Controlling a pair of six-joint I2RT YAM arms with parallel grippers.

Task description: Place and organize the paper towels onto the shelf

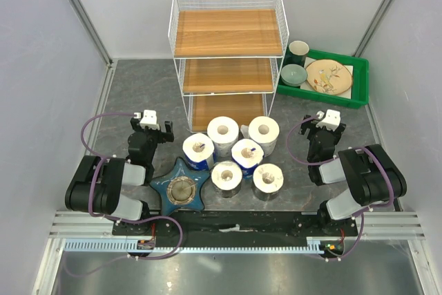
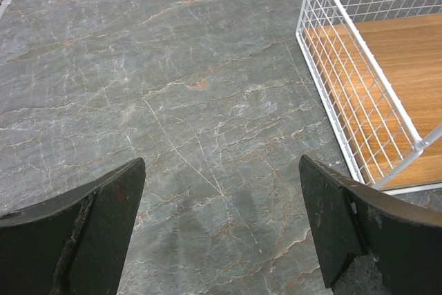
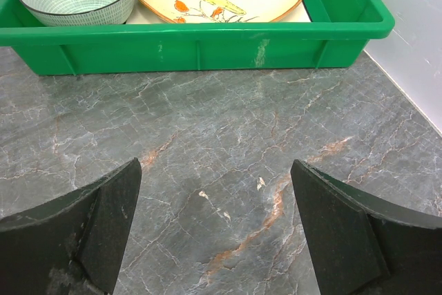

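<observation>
Several paper towel rolls stand upright in a cluster at the table's middle, in front of the shelf: one point(image 1: 223, 130), another point(image 1: 264, 132), a blue-white one point(image 1: 198, 150), another blue-white one point(image 1: 246, 155), and two nearer ones point(image 1: 226, 176) point(image 1: 267, 179). The white wire shelf point(image 1: 228, 32) with three wooden tiers stands at the back; its lowest tier shows in the left wrist view point(image 2: 387, 94). My left gripper point(image 1: 153, 126) point(image 2: 221, 229) is open and empty, left of the rolls. My right gripper point(image 1: 328, 124) point(image 3: 215, 229) is open and empty, right of them.
A blue star-shaped dish point(image 1: 182, 186) lies left of the nearest rolls, close to my left arm. A green tray point(image 1: 359, 81) point(image 3: 200, 43) with a bowl, a cup and a painted plate sits at the back right. White walls close in both sides.
</observation>
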